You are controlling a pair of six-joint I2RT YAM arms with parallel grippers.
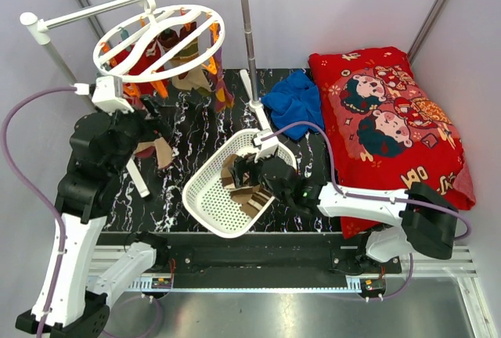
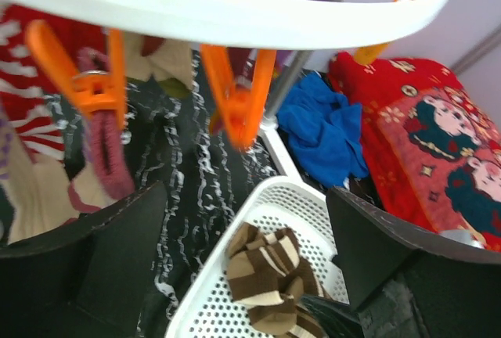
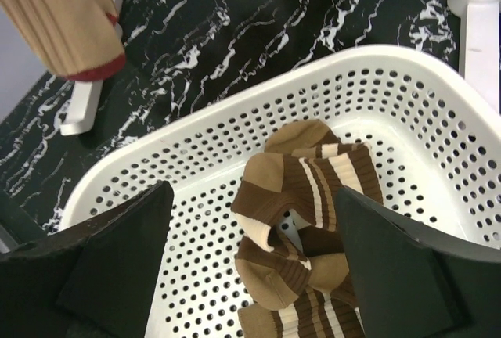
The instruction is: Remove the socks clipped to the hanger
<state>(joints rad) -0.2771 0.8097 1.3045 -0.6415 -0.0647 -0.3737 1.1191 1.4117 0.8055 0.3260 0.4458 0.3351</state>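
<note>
White plastic hanger (image 1: pixel 159 41) hangs by its hook from a rail (image 1: pixel 133 1) at the back-left of the black marbled bench (image 1: pixel 184 131) — socks (image 1: pixel 149 60) in red, maroon and tan are clipped under its rim. Left gripper (image 1: pixel 153 123) sits just below the near-left edge of the ring, jaws spread wide, nothing between them. Its wrist view shows orange clips (image 2: pixel 239 95) on the rim right above the fingers (image 2: pixel 117 252); one clip pinches a pink sock (image 2: pixel 109 158) that dangles down beside the left finger. A tan sock (image 1: pixel 160 150) hangs low near that gripper, whether touching it I can't tell. Right gripper (image 3: pixel 250 236) hovers over the white perforated basket (image 1: pixel 205 197) at bench centre, jaws also wide apart and empty. Brown striped socks (image 3: pixel 305 221) lie bunched on the basket floor directly below it, not held. Right wrist view also catches a tan ribbed sock with a red cuff (image 3: pixel 66 17) hanging at upper left. Blue cloth (image 1: pixel 296 99) lies beside the rack post — red cartoon pillow (image 1: pixel 391 119) to the right of it.
</note>
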